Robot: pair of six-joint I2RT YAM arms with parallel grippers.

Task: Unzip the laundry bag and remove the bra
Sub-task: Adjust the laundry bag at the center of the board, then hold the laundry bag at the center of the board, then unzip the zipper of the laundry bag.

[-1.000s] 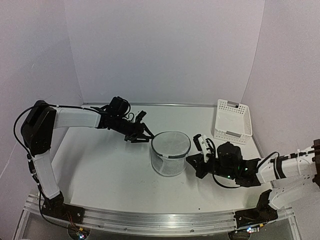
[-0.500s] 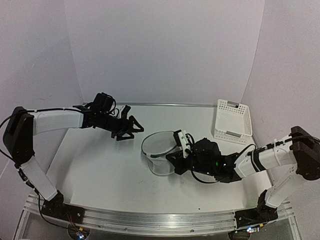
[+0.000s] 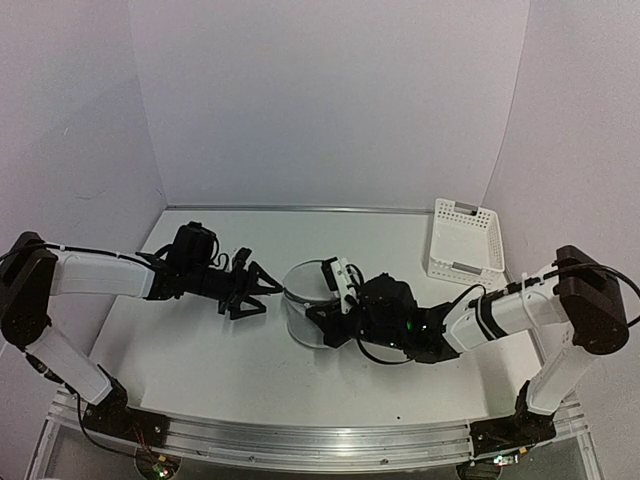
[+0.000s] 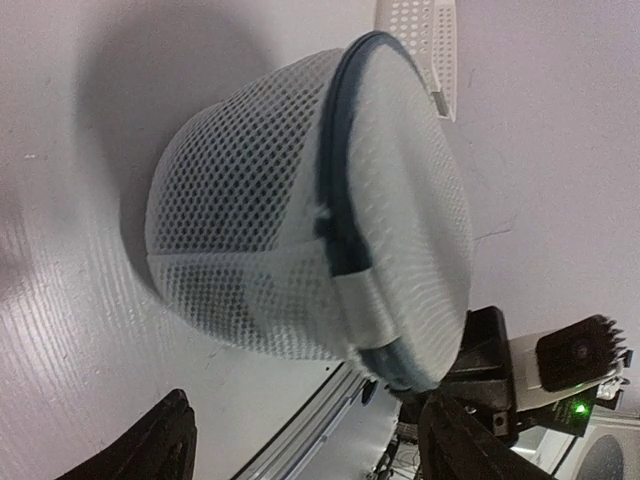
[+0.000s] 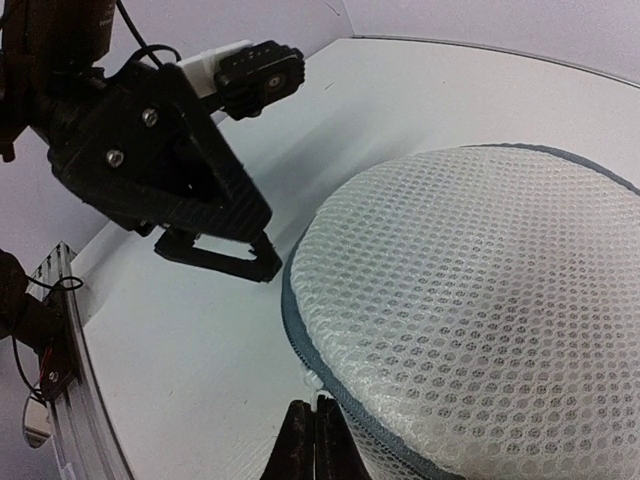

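The laundry bag (image 3: pixel 300 290), a white mesh pouch with a dark zipper rim, leans tilted at the table's middle. It fills the left wrist view (image 4: pixel 300 200) and the right wrist view (image 5: pixel 480 300). My right gripper (image 3: pixel 313 322) is at the bag's near rim; in the right wrist view it (image 5: pixel 315 445) is shut on the small white zipper pull (image 5: pixel 314 384). My left gripper (image 3: pixel 262 298) is open and empty just left of the bag, not touching it; its dark fingers (image 5: pixel 225 255) show in the right wrist view. The bra does not show.
A white slotted basket (image 3: pixel 465 243) stands at the back right, also at the top of the left wrist view (image 4: pixel 420 40). The metal rail (image 3: pixel 300 435) runs along the table's near edge. The right arm's body lies right of the bag.
My right gripper has moved left along the bag's rim, and the bag has shifted left and leans a little. My left arm has drawn back to the left and nearer, staying open.
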